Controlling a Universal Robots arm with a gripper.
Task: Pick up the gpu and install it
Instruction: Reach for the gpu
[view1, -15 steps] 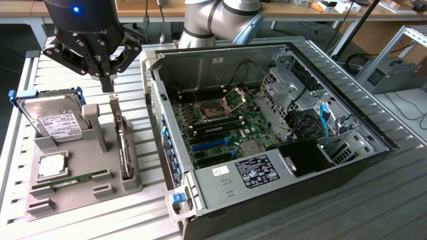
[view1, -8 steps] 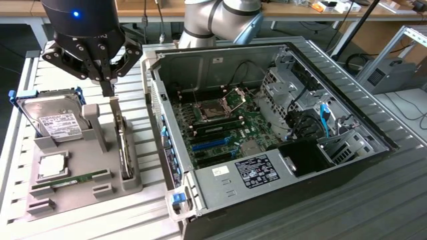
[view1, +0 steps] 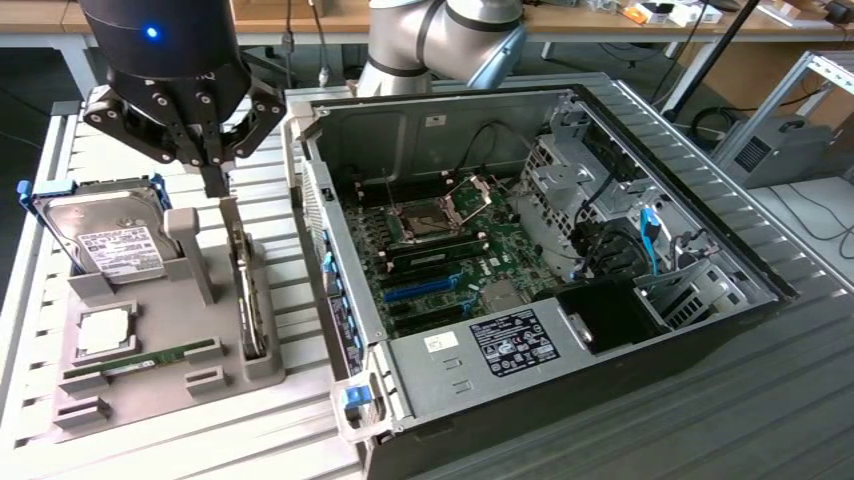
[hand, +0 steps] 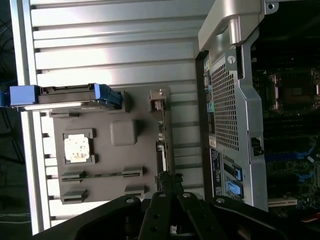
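The gpu (view1: 243, 292) stands on edge in a slot along the side of the grey parts holder (view1: 160, 388) that faces the computer case, a thin dark card seen edge-on. In the wrist view the gpu (hand: 161, 146) is a narrow dark strip on the holder (hand: 112, 161). My gripper (view1: 214, 183) hangs well above the card, towards its near end, fingers pressed together and holding nothing. In the wrist view the gripper (hand: 170, 184) lies over the card's end.
On the holder are a hard drive (view1: 114, 243) in a blue carrier, a CPU (view1: 104, 331) and a green RAM stick (view1: 142, 358). The open computer case (view1: 727, 262) lies on the exterior view's right, motherboard (view1: 434, 262) exposed.
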